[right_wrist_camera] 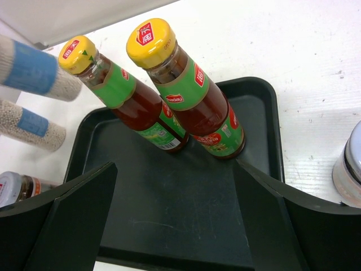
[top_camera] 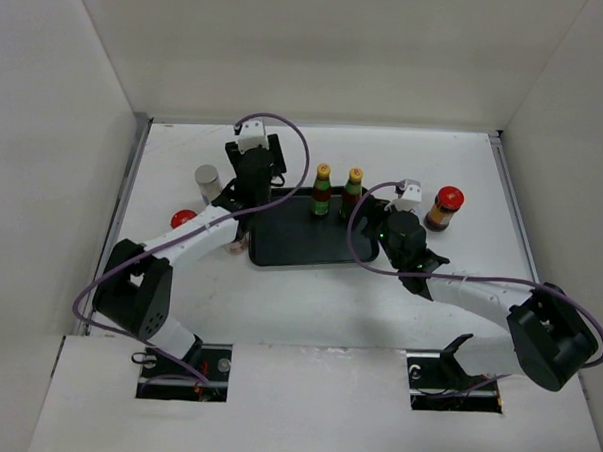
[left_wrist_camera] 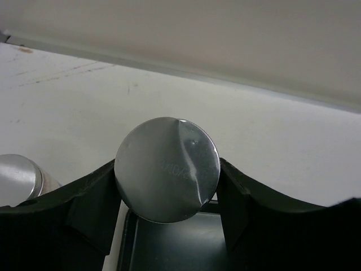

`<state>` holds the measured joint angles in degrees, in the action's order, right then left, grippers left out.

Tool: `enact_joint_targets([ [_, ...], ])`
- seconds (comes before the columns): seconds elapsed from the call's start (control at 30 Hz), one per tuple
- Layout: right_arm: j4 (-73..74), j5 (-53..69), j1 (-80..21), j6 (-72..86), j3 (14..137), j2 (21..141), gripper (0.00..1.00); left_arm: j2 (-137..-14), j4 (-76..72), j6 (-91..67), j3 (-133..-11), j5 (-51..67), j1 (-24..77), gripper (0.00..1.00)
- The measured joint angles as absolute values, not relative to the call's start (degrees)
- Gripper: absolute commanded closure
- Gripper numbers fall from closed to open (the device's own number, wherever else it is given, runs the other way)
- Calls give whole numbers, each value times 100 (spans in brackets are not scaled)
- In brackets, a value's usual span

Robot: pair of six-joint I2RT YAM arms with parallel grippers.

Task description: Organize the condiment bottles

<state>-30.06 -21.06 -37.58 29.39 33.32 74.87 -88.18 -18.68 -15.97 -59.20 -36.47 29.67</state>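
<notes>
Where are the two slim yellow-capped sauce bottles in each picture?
Top external: yellow-capped sauce bottles upper centre, at the far edge of the black rectangular tray.
Left wrist: not in it.
Right wrist: upper centre, standing in the tray.
Shared landmark: the tray.

Red logos on yellow caps [right_wrist_camera: 149, 42], sauce bottles [right_wrist_camera: 197, 107], lettering unreadable

tray [top_camera: 291, 248] mid-counter | two sauce bottles [top_camera: 322, 190] [top_camera: 353, 193] abreast on its far side | lidded jar [left_wrist_camera: 167, 169] at its near-left corner | shaker [top_camera: 206, 182] toward left edge, left jar [top_camera: 184, 219] before it | right jar [top_camera: 444, 208] toward right edge
</notes>
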Motion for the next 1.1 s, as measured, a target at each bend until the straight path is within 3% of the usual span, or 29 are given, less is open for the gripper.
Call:
enact_joint_targets([
  [0.57,-3004,-2106,-3756,2941,3330,7474,9,-8831,-2130,-2252,-4921,-2591,3592,61],
  [0.77,-3006,-2108,-3758,2941,3330,7470,9,-9172,-2401,-2237,-4932,-2497,3688,47],
  [1.1,-3009,-2108,-3758,2939,3330,7470,9,-9362,-2571,-1684,-5026,-3085,3966,46],
])
